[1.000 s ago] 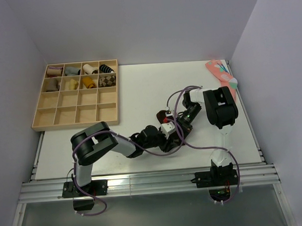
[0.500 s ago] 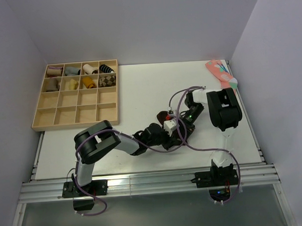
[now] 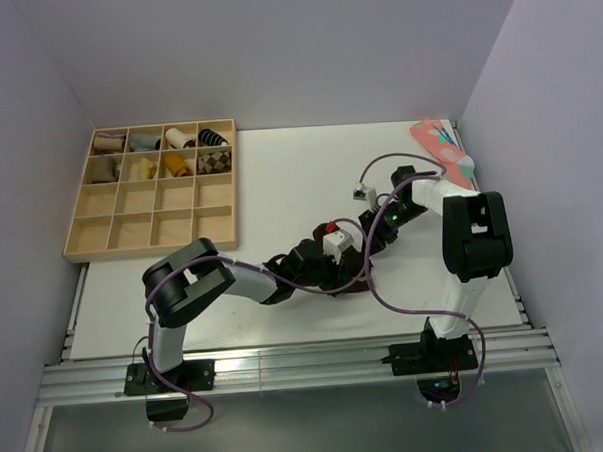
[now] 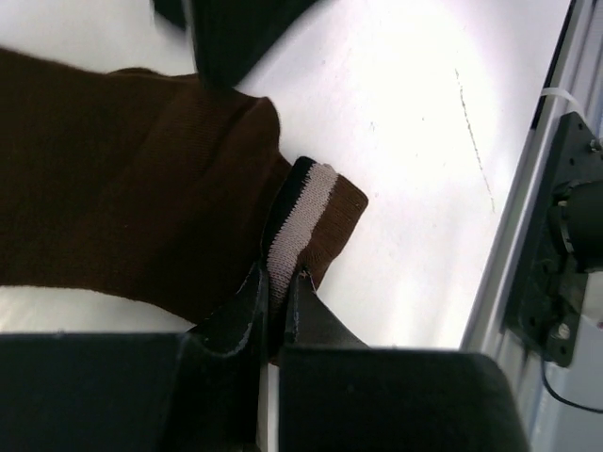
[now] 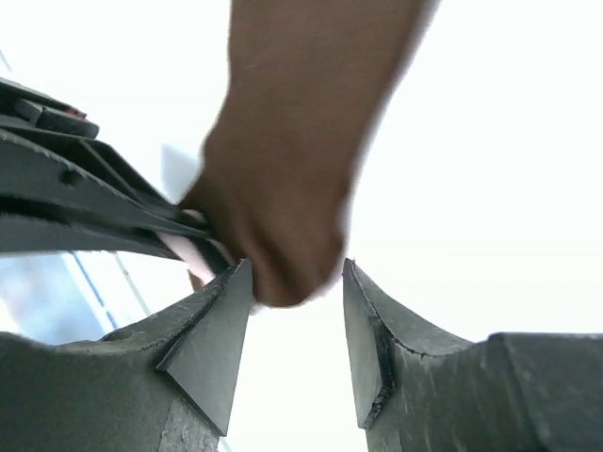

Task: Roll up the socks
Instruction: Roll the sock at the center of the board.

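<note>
The dark brown sock [image 4: 122, 217] lies bunched on the white table, with its pale grey striped cuff [image 4: 306, 202] turned up. My left gripper [image 4: 276, 294] is shut on the cuff edge. In the right wrist view my right gripper [image 5: 297, 282] is open, and the blurred brown sock [image 5: 292, 160] sits just ahead of its fingertips and partly between them. In the top view both grippers meet mid-table, the left [image 3: 351, 262] and the right [image 3: 374, 241]. There the sock is partly hidden beneath them.
A wooden compartment tray [image 3: 82, 231] stands at the back left, with small sock bundles [image 3: 163, 152] in its far rows. A pink dotted sock [image 3: 440, 148] lies at the back right corner. The table's metal front rail [image 4: 532, 235] runs close to the cuff.
The right arm's elbow has swung out to the right and its wrist has stretched back over the table. The left gripper has barely moved and has closed on the cuff.
</note>
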Available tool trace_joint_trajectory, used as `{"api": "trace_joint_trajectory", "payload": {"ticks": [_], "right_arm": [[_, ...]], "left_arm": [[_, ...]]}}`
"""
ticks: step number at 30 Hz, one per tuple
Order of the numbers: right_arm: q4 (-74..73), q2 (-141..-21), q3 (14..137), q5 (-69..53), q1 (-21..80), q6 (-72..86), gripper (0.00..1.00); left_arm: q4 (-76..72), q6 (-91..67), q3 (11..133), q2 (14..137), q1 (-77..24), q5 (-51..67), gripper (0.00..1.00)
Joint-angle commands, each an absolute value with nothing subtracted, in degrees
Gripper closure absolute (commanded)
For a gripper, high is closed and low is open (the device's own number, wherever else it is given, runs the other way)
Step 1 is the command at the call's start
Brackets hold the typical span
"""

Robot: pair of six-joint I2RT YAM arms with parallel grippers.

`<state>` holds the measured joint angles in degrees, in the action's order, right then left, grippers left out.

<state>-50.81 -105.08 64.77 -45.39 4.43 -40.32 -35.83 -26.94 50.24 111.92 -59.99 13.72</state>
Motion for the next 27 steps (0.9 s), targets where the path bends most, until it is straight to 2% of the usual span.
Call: {"api": "trace_joint_trajectory", "payload": {"ticks": [1,12,15,22,27], "right_arm": [[-45.27,-100.38,64.43,-48.78,1.23,-38.06,0.49],[-32.52,-76.13,47.91,-49.21,0.44,-43.93,0.48],[-33.48,-69.62,43.69,-51.93,-1.14,-49.71,0.43],[-41.04,-61.0,39.3,-52.74,-0.26,-65.03,0.4],[-35.79,-53.46,30.44,-45.02,9.91,-66.89,0.39]], "left_arm": [[-29.18,-30.93,47.2,110.66,-58.45,16.78,1.0],[-24.44,-39.1,50.36,113.82,-50.81,30.4,1.0],[-21.02,-40.51,52.2,114.52,-48.96,34.01,1.0],[-12.49,-44.21,58.61,119.52,-46.58,43.68,1.0],[-6.96,-45.88,61.34,120.85,-45.88,46.67,1.0]]}}
